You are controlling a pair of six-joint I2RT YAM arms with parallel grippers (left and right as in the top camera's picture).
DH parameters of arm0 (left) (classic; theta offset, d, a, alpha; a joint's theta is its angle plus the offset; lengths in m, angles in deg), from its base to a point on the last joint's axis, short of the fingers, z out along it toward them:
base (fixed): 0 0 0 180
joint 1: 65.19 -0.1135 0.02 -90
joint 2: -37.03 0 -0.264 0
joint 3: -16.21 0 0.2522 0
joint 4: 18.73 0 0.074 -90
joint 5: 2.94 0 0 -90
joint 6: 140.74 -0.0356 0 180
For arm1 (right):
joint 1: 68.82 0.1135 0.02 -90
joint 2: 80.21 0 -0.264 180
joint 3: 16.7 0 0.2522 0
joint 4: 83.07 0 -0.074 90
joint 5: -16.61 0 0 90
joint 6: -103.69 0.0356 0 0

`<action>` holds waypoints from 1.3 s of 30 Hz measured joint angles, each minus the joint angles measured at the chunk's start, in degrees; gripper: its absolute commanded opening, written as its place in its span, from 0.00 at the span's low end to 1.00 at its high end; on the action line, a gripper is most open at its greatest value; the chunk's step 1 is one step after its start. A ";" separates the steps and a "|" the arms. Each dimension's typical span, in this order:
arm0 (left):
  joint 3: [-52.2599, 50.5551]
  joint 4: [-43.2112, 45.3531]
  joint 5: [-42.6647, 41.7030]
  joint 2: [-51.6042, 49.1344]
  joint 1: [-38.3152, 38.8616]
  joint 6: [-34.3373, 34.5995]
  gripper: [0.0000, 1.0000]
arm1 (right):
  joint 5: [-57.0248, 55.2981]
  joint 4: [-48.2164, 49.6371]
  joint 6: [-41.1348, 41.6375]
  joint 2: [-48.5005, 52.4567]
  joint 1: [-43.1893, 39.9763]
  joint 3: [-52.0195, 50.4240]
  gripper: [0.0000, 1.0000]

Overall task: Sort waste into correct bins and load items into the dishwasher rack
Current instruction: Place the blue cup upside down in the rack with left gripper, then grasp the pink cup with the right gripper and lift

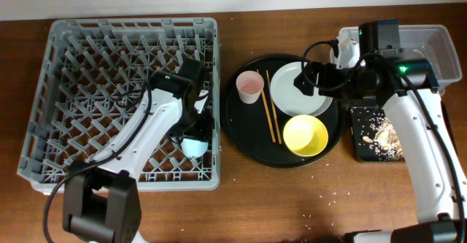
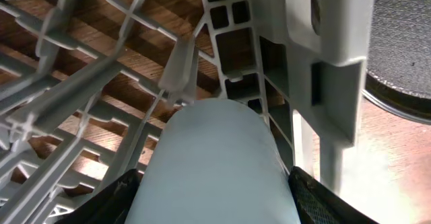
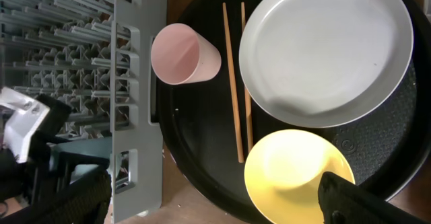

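The grey dishwasher rack (image 1: 66,68) lies at the left. My left gripper (image 1: 195,132) reaches into its front right corner, shut on the light-blue cup (image 1: 193,147). The cup fills the left wrist view (image 2: 215,163) between the fingers (image 2: 215,210), close to the rack's wall (image 2: 323,49). My right gripper (image 1: 305,81) hangs open and empty over the grey-white plate (image 1: 292,97). The right wrist view shows its fingers (image 3: 214,187) above the plate (image 3: 323,49), yellow bowl (image 3: 296,173), pink cup (image 3: 182,54) and chopsticks (image 3: 232,83). Food scraps lie in the black rectangular tray (image 1: 376,135). Napkins are not visible.
The plate, yellow bowl (image 1: 305,135), pink cup (image 1: 249,87) and chopsticks (image 1: 271,115) all rest on a large round black tray (image 1: 241,137). A clear plastic tub (image 1: 444,42) stands at the back right, partly hidden by my right arm. Crumbs dot the wood near the front.
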 measured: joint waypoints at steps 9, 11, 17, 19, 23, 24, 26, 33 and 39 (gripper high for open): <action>0.09 1.44 0.44 -0.17 -0.11 -0.61 0.86 | -0.22 4.13 0.26 2.69 3.30 0.00 1.00; 2.01 0.22 0.42 -0.24 -0.11 -0.59 0.86 | -0.42 7.10 1.31 4.61 5.49 0.00 0.97; 18.43 -5.16 -1.25 -0.61 -2.78 -0.35 0.78 | -4.09 15.93 8.13 12.24 10.32 0.02 0.72; 22.40 -4.13 -2.99 -0.61 -5.46 0.07 0.73 | -4.98 18.82 10.36 15.56 11.43 0.02 0.68; 23.85 -1.46 -5.92 -0.61 -9.64 2.05 0.73 | -5.79 23.76 13.16 20.87 12.96 0.02 0.50; 23.85 -1.40 -6.16 -0.63 -9.94 2.23 0.73 | -5.81 24.41 13.68 21.79 13.16 0.02 0.46; 23.85 -1.40 -6.80 -0.63 -10.10 2.45 0.72 | -6.23 25.42 14.12 23.74 13.38 0.02 0.41; 23.85 -1.40 -7.63 -0.74 -10.05 2.64 0.72 | -9.38 26.21 15.26 28.22 13.38 0.02 0.23; 23.85 -1.44 -7.85 -0.85 -10.05 2.64 0.72 | -10.03 26.16 15.47 29.49 13.38 0.02 0.04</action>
